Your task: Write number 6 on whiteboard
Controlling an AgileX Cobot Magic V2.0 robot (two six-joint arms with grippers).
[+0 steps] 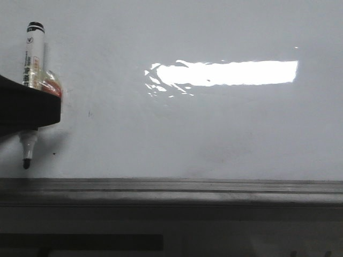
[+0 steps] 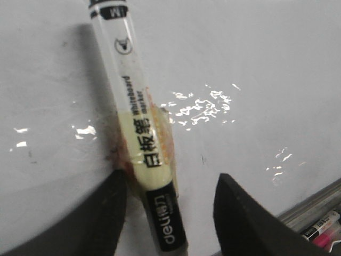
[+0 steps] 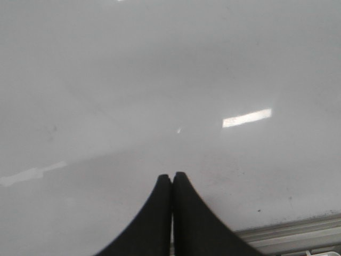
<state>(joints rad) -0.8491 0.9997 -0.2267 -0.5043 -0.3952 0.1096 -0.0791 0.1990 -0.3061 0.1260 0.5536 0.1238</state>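
The whiteboard point(image 1: 203, 128) fills the front view, glossy and bare; no number 6 shows on it in any view. A white marker point(image 1: 33, 59) with a black cap end stands upright at the far left, its dark tip point(image 1: 25, 163) pointing down close to the board just above the rail. In the left wrist view my left gripper point(image 2: 170, 175) is open. The marker point(image 2: 139, 122) lies against one finger point(image 2: 109, 213), wrapped together with a red piece in clear tape, and a gap separates it from the other finger point(image 2: 240, 218). My right gripper point(image 3: 172, 175) is shut on nothing over the whiteboard point(image 3: 160, 80).
A grey metal rail point(image 1: 171, 187) runs along the board's lower edge, also seen as the rail point(image 3: 287, 234) in the right wrist view. Spare markers point(image 2: 322, 226) lie below the rail. A bright glare patch point(image 1: 225, 72) sits on the upper middle of the board.
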